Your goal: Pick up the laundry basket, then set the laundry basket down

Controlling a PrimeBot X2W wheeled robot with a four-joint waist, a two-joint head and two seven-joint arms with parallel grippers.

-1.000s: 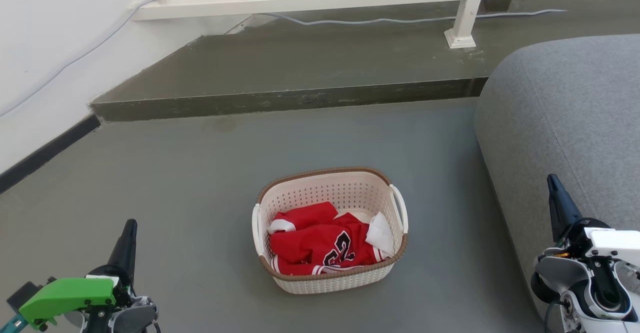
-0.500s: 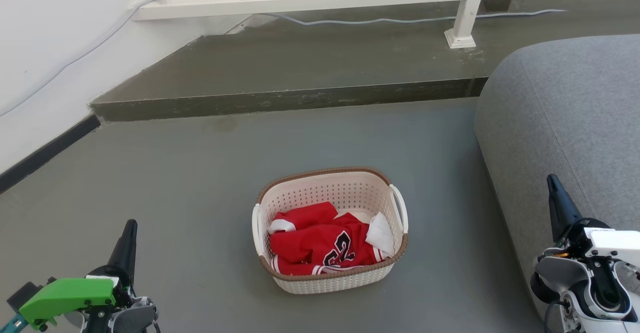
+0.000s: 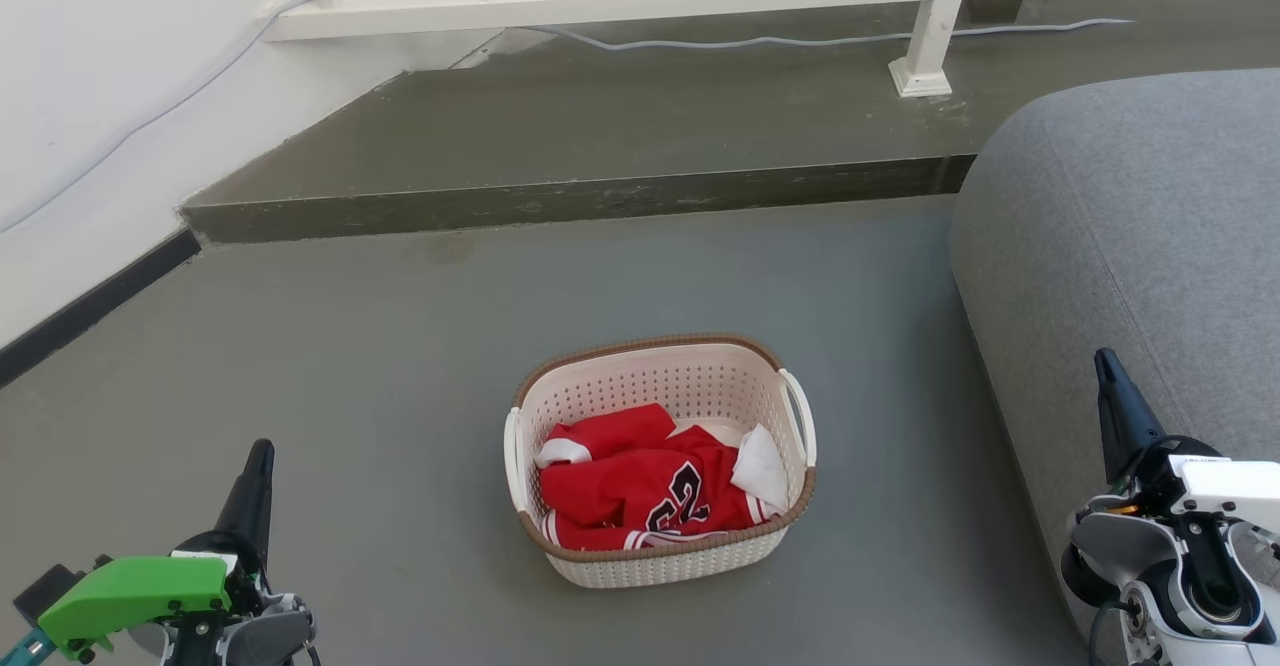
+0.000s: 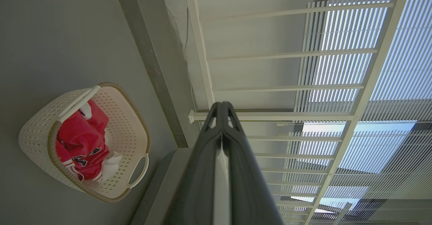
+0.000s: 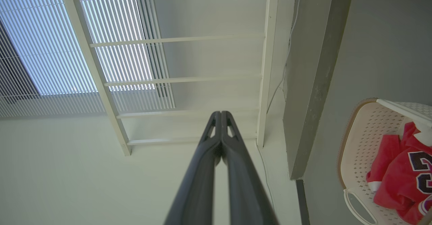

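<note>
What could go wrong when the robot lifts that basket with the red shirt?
The left claw and right claw are shut, apart from the laundry basket. Its loop handles are thin, so a grab might miss. If one side lifts first, the red shirt may spill.

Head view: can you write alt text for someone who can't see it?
A small cream laundry basket with a brown rim sits on a grey floor, holding a crumpled red jersey. The robot's left gripper and right gripper point up from the lower corners, both clear of it; a grey sofa is at right.
</note>
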